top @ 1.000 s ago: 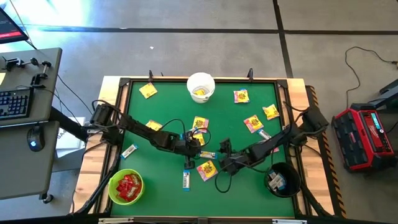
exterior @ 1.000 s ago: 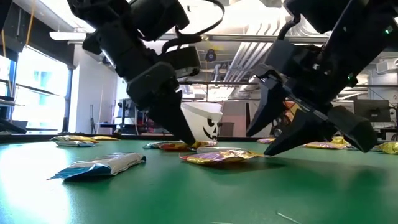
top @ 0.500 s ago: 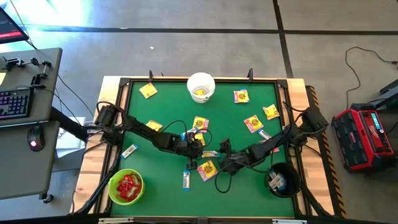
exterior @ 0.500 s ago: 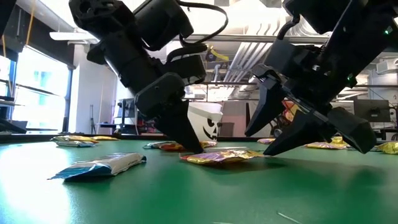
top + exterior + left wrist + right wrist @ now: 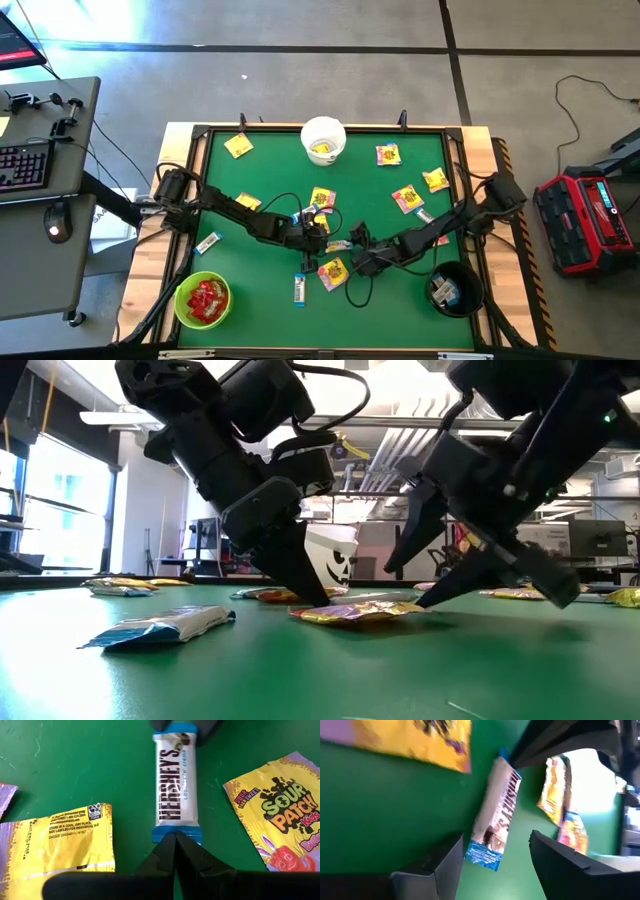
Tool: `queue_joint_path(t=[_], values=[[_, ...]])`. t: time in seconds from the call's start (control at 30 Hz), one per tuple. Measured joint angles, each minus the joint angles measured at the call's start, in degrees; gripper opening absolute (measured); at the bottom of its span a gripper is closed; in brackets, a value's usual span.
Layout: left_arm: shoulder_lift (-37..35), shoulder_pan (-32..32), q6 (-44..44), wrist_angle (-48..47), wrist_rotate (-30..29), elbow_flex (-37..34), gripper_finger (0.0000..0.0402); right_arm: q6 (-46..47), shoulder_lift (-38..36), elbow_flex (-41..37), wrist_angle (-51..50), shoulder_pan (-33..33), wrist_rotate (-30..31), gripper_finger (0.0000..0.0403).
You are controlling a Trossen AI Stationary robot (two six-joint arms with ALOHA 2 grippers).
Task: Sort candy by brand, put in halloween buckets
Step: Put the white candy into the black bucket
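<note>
A narrow, glossy white-and-blue bar (image 5: 175,782) lay flat on the green worktop (image 5: 75,765); left jaws pressed shut at one crimped end, right jaws partly open, empty, at the other.

The candy bar (image 5: 338,246) lies mid-surface (image 5: 270,180) between the left pincer (image 5: 322,243) at one end and the right pincer (image 5: 355,247) at the other. One bucket (image 5: 323,139) stands at the far edge, another bucket (image 5: 203,301) at the near left corner, and a third bucket (image 5: 452,290) at the near right corner. Candy packets (image 5: 408,197) lie scattered between them.
</note>
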Motion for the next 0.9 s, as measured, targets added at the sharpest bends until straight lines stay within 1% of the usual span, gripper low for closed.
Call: queue_joint_path(t=[0.17,0.27,0.37,0.47,0.73,0.9], values=[[0.01,0.00,0.58,0.04,0.02,-0.02,0.0000,-4.85,0.13,-0.13,3.57,-0.02,5.44,0.0216],[0.02,0.00,1.22,0.04,0.07,-0.04,0.0000,-5.15,0.11,-0.13,4.96,-0.41,5.19,0.0213],[0.02,0.00,1.35,0.07,0.09,-0.07,0.0000,-4.73,0.11,-0.13,5.48,-1.35,3.67,0.0199],[0.02,0.00,1.37,0.09,0.13,-0.09,0.0000,-4.74,0.11,-0.13,5.77,-2.22,3.05,0.0174],[0.02,0.02,1.42,0.09,0.20,-0.11,0.0000,-5.24,0.05,-0.09,6.06,-2.48,1.46,0.0085],[0.02,0.02,1.42,0.09,0.18,-0.11,0.0000,-5.21,0.03,-0.06,6.20,-1.31,2.53,0.0051]])
